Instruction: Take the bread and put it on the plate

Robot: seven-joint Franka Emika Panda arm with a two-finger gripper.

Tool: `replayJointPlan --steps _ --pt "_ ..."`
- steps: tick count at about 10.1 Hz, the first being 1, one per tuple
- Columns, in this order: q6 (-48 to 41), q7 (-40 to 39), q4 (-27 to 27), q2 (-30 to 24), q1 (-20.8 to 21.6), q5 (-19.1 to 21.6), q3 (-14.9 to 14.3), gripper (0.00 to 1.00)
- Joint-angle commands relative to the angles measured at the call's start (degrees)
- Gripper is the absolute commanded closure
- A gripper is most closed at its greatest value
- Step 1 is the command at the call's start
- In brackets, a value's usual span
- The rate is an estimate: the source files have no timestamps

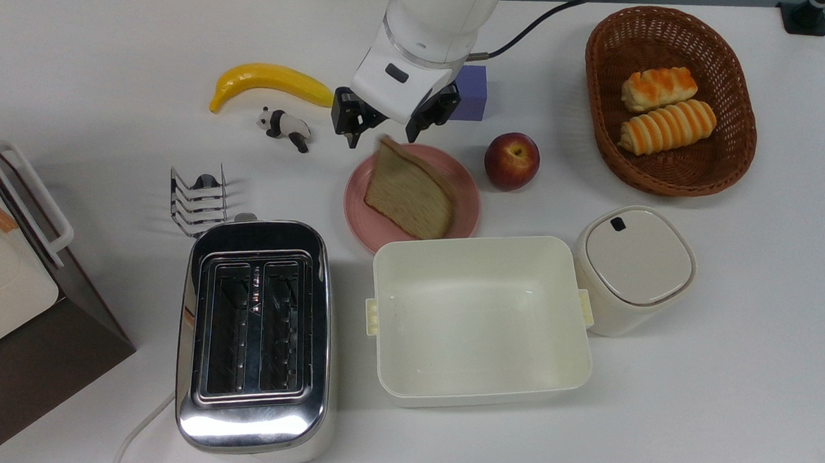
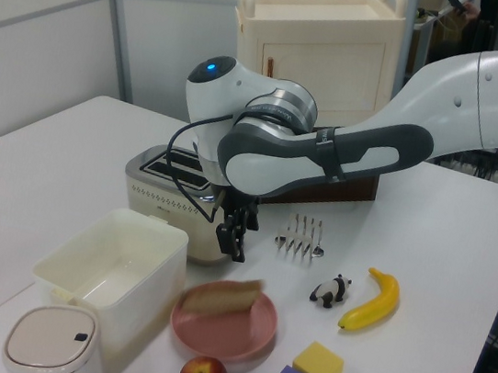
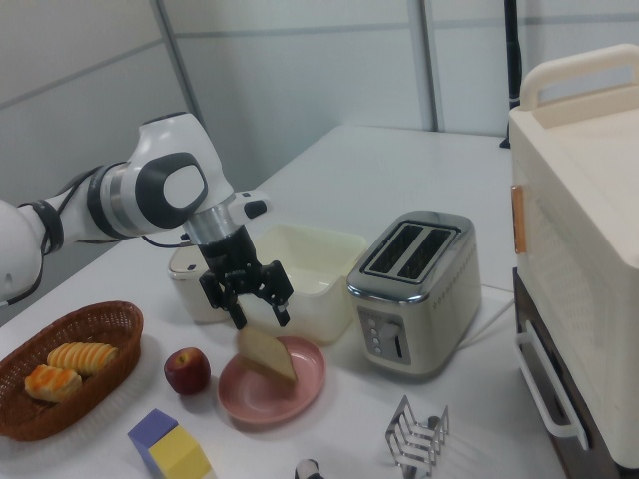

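Note:
The bread (image 1: 411, 192), a light-brown slice with a darker crust, rests on the pink plate (image 1: 367, 228) and tilts, its far edge raised. In the left view the bread (image 2: 220, 296) lies across the plate (image 2: 228, 334). The right view has the bread (image 3: 268, 354) leaning up from the plate (image 3: 250, 399). My gripper (image 1: 384, 128) hangs open just above the plate's far rim, with nothing between its fingers. It stands a little above the slice in the left view (image 2: 233, 243) and the right view (image 3: 258, 312).
A red apple (image 1: 511, 160) sits right of the plate, a purple block (image 1: 468, 92) behind the gripper. The cream tub (image 1: 478, 320), a lidded canister (image 1: 633, 268) and the toaster (image 1: 255, 333) line the near side. A panda figure (image 1: 285, 127), banana (image 1: 268, 83) and toast rack (image 1: 199, 199) lie left.

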Motion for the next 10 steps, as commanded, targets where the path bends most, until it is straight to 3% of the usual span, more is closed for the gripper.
replayJointPlan --steps 1,5,8,10 --pt "1.34 1.51 -1.88 -1.51 -0.31 -1.06 0.23 0.00" --pt "0.73 1.86 -0.04 -5.10 -3.64 -0.54 -0.21 0.00" --pt "-1.82 1.16 5.40 -10.29 -5.58 3.33 -4.94 0.00" --pt "-2.09 1.24 7.26 -11.27 -5.67 8.92 -8.27 0.00"
